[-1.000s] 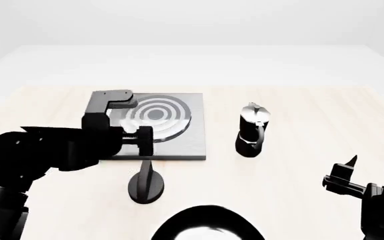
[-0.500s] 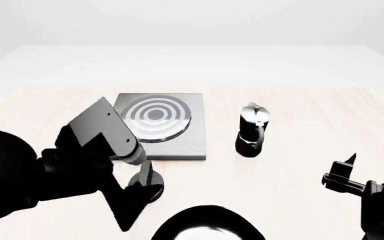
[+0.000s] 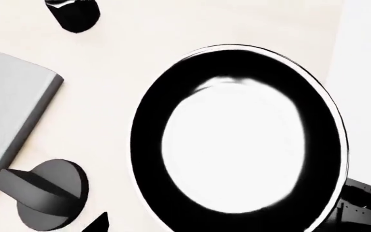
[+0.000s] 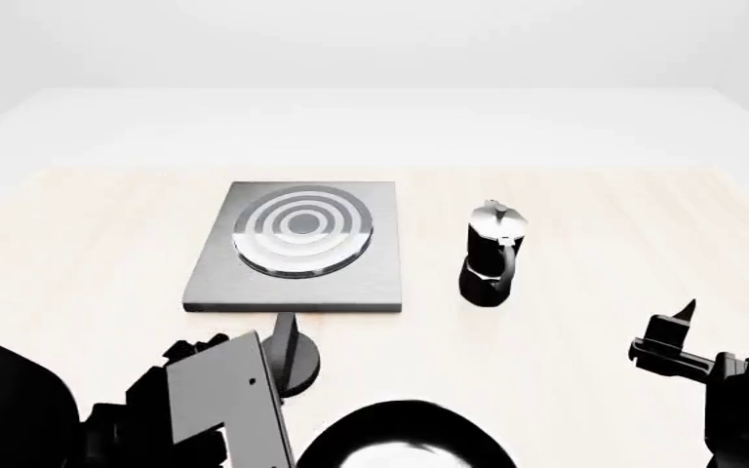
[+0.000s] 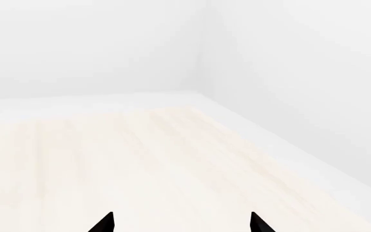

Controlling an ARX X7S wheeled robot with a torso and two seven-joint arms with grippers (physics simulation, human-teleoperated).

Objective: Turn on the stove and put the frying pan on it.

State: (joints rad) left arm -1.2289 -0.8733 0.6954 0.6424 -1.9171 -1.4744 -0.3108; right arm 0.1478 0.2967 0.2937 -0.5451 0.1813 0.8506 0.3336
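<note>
Resting on the table, the frying pan is positioned near the stove. The right gripper is held spread; the left gripper is spread too.

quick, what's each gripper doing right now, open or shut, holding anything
Left gripper: open, fingers apart, holding nothing.
Right gripper: open, fingers apart, holding nothing, above bare table.

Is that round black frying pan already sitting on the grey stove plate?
No, the round black frying pan rests on the pale wooden table, nearer the robot than the flat grey metal stove, whose rings are bare.
</note>
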